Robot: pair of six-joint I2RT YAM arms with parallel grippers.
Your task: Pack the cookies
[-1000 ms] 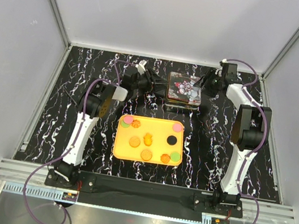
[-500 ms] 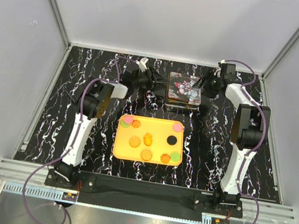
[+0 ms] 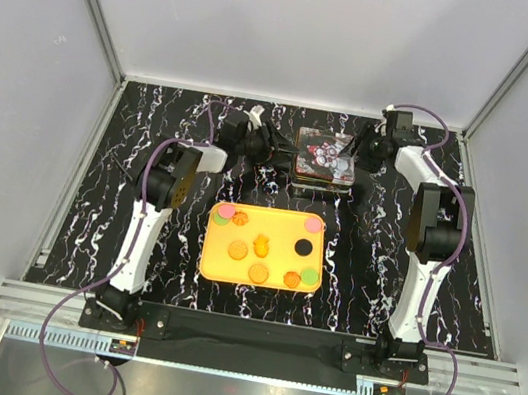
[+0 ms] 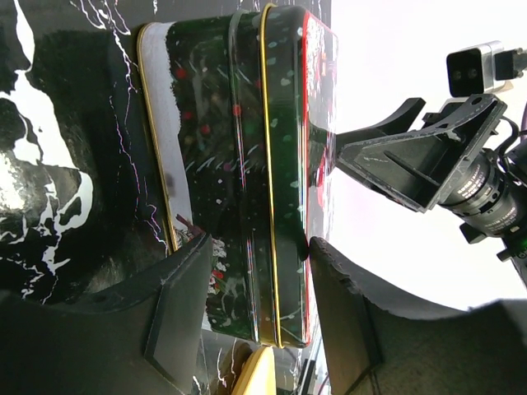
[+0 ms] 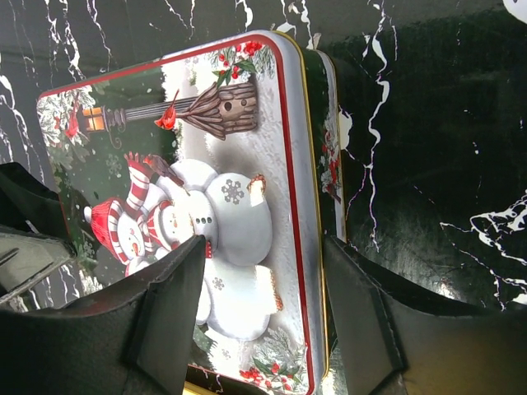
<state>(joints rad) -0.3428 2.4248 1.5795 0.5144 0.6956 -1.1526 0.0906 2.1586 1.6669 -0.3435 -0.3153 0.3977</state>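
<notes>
The left arm (image 3: pixel 142 228) and right arm (image 3: pixel 423 275) reached far forward, wrists bent inward. The left tool (image 4: pixel 259 247) and right tool (image 5: pixel 263 243) faced each other, fingers spread.

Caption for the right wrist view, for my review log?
Open right claw over one edge of the closed snowman-print tin on the black marbled table.
</notes>
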